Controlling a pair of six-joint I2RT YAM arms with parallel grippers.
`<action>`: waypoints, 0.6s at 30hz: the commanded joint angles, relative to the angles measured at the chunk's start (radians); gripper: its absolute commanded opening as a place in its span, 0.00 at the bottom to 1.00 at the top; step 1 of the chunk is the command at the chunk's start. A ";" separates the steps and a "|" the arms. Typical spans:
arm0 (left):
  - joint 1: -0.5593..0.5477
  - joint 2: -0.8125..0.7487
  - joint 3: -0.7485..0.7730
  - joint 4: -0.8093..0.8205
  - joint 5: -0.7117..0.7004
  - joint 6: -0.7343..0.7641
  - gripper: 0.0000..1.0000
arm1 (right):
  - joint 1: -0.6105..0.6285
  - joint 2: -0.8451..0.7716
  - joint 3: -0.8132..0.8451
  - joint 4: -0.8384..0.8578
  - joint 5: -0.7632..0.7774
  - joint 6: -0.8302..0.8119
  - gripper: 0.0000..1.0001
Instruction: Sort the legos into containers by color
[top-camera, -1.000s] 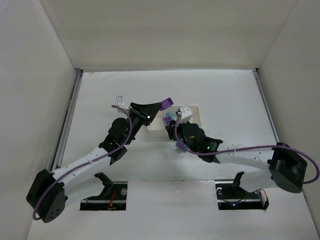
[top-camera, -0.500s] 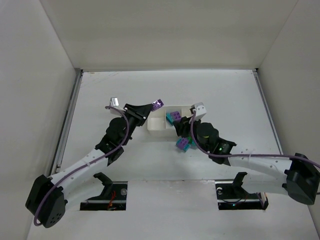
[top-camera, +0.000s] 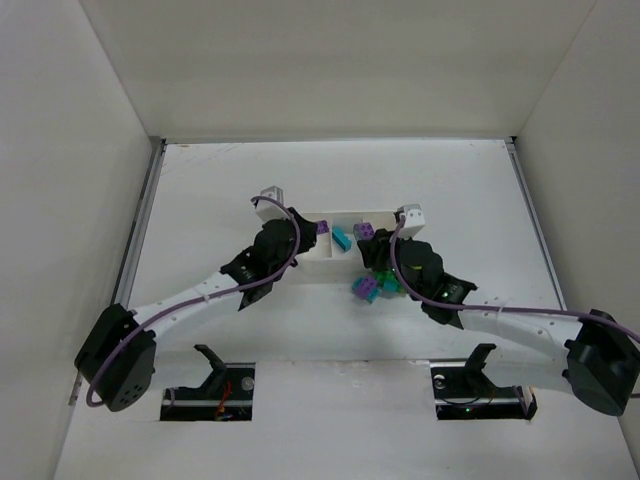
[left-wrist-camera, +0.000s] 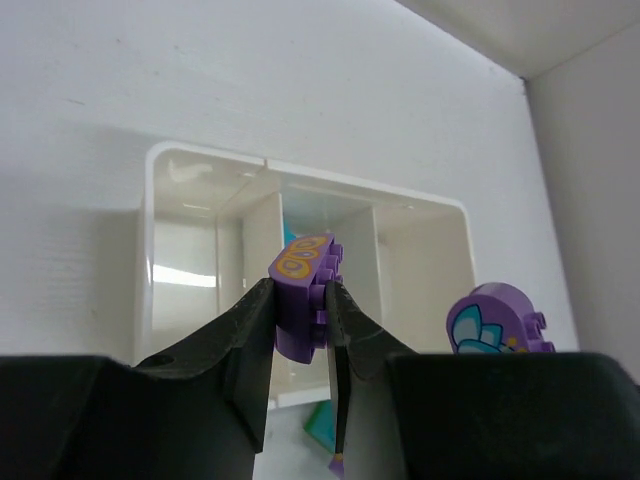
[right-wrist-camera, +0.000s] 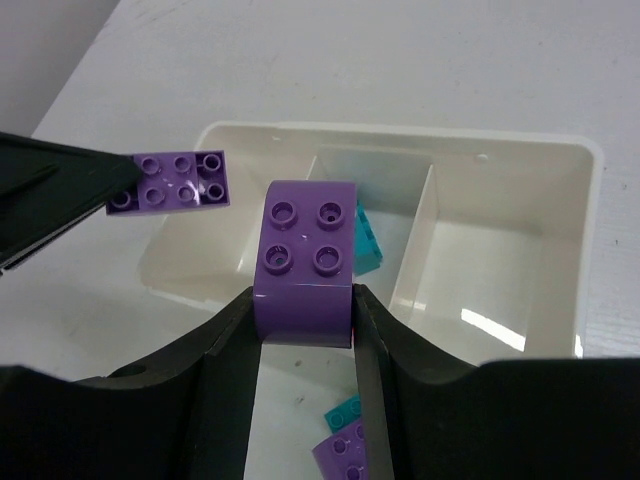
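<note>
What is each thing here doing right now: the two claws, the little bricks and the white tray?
left gripper: shut on a purple brick, held over the tray.
right gripper: shut on a curved purple brick, also over the tray.
cyan brick: lying in the middle compartment.
white tray: sitting flat; only its middle compartment shows a brick.
loose bricks: lying outside the tray, unsorted.

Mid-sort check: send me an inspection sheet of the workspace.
Surface: white table.
Job's things: white three-compartment plastic tray, a cyan plastic brick in its middle compartment; cluster of purple and cyan-green bricks on the table beside it.
Clutter: nothing seen.
Grippers: left gripper shut on a flat purple plastic brick; right gripper shut on a rounded purple plastic brick; both over the tray.
Cables: purple cables run along both arms.
Surroundings: plain white walls on three sides.
</note>
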 joint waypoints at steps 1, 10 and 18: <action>-0.015 0.045 0.065 -0.031 -0.102 0.158 0.11 | -0.003 0.007 0.005 0.040 -0.026 0.017 0.34; 0.007 0.163 0.110 -0.034 -0.121 0.206 0.20 | 0.002 0.023 0.009 0.067 -0.042 0.033 0.35; 0.011 0.090 0.095 -0.018 -0.113 0.232 0.47 | 0.028 0.095 0.071 0.060 -0.050 0.041 0.35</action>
